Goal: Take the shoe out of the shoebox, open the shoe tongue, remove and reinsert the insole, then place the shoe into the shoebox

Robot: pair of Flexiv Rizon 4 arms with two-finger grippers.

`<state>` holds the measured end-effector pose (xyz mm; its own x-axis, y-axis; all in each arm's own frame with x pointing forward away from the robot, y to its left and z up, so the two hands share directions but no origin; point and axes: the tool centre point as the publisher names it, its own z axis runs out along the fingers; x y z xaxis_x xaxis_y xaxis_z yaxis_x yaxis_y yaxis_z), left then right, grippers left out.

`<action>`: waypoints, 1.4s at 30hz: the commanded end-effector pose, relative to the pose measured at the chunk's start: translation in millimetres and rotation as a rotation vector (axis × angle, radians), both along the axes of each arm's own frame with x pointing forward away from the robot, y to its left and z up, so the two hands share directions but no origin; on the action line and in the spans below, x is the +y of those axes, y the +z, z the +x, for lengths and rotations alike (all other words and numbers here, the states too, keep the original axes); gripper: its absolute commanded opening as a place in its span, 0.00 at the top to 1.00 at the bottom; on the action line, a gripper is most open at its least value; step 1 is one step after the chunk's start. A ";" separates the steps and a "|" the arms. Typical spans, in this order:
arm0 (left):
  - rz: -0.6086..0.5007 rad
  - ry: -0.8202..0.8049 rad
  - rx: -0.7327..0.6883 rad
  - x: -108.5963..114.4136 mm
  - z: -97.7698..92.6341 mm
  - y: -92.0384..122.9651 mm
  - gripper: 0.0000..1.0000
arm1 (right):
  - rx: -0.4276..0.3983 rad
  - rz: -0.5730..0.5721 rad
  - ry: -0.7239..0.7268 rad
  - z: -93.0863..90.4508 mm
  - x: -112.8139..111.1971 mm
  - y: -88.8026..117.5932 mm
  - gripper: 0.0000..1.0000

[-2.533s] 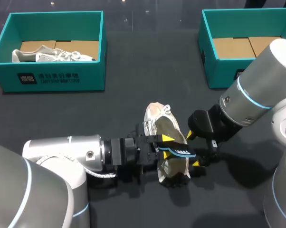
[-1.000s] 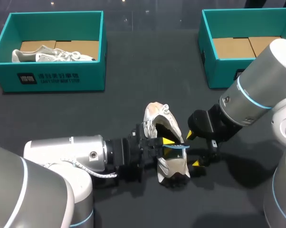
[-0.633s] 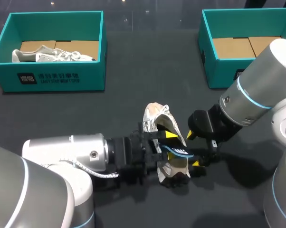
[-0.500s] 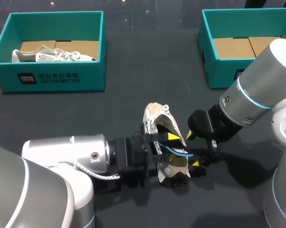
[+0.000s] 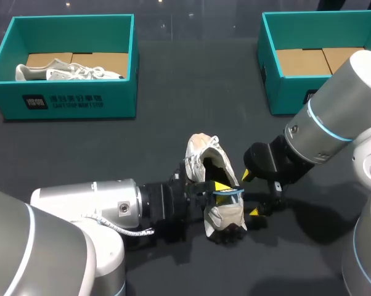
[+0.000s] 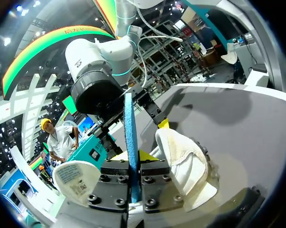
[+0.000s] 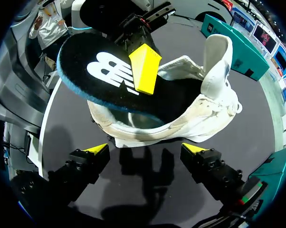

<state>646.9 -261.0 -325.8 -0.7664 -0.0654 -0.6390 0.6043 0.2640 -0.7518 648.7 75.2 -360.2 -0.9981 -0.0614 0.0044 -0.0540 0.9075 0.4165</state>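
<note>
The shoe is scuffed whitish cloth, its insole matt black with a blue foam edge.

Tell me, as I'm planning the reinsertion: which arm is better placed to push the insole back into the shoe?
Left. The left gripper pinches the insole between its fingers, angled over the opening of the shoe. The right gripper stands open beside the shoe, holding nothing.

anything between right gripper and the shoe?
No. In the right wrist view only bare table separates the open right gripper from the shoe.
</note>
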 end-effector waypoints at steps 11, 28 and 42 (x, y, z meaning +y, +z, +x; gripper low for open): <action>-0.036 0.028 0.016 3.0 9.5 -7.4 0.89 | -0.003 -0.002 -0.002 -1.4 0.6 -0.9 0.00; -0.039 0.006 -0.044 -13.0 -19.6 26.8 1.00 | -0.003 -0.002 -0.002 -1.4 0.6 -0.9 0.00; 0.015 0.091 -0.021 1.9 13.9 -12.8 1.00 | -0.003 -0.002 -0.002 -1.4 0.6 -0.9 0.00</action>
<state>654.8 -258.3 -335.8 -0.7395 -0.1319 -0.6601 0.5968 0.3252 -0.7335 648.8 75.2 -360.2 -0.9981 -0.0613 0.0045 -0.0539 0.9075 0.4165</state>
